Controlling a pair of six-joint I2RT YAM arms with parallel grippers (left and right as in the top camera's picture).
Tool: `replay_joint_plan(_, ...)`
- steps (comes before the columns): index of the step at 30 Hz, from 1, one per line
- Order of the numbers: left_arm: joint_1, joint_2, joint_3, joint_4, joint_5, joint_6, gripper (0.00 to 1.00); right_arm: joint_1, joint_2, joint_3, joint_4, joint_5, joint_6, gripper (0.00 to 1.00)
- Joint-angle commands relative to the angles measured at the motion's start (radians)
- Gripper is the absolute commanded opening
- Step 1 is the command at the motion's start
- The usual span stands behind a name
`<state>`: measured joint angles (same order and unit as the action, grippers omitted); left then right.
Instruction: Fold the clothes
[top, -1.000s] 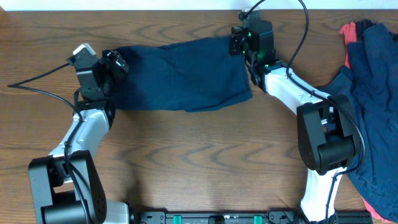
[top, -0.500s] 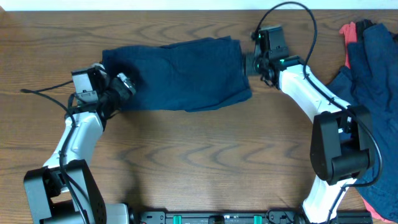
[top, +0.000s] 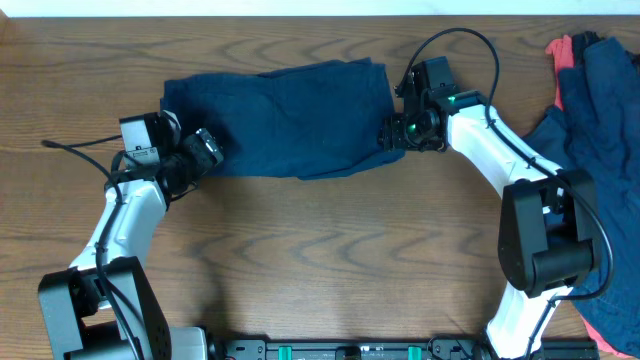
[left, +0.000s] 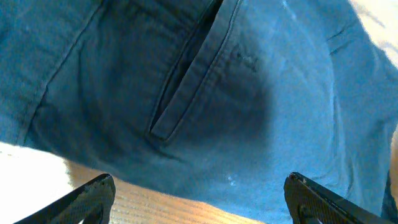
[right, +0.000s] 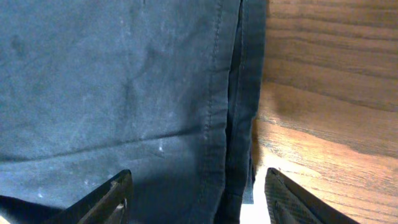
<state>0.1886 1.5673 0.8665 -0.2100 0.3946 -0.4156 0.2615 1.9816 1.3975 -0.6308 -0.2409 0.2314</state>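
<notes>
Overhead shows the navy shorts (top: 285, 115) laid flat; left claw (top: 203, 149) and right claw (top: 391, 135) hang open at their ends, guessing to grab corners for folding.

We see only part of the pile of clothes (top: 605, 150). The right edge of the overhead picture cuts it off, and the right arm (top: 540, 240) covers some of it. The red piece (top: 558, 60) mostly hides under blue cloth. In both wrist views the shorts (left: 205, 93) run off the edges. Only the tips of the left claw (left: 199, 183) and the right claw (right: 199, 176) show. From above, we cannot tell if either claw touches the shorts.
</notes>
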Motion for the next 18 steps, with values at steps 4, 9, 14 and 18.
replay_joint_plan(4,0.0,-0.002,0.006,-0.021,0.013,0.019,0.88,0.02,0.071,-0.012,0.002,-0.018,0.011,0.62)
replay_joint_plan(9,0.0,-0.002,0.006,-0.03,0.013,0.019,0.88,0.027,0.125,-0.013,0.014,-0.018,0.023,0.57)
replay_joint_plan(14,0.0,-0.002,0.006,-0.06,0.013,0.019,0.88,0.027,0.138,-0.013,-0.005,-0.018,0.023,0.18)
replay_joint_plan(18,0.0,-0.002,0.006,-0.095,0.013,0.019,0.82,0.022,0.138,-0.012,-0.036,-0.013,0.027,0.01)
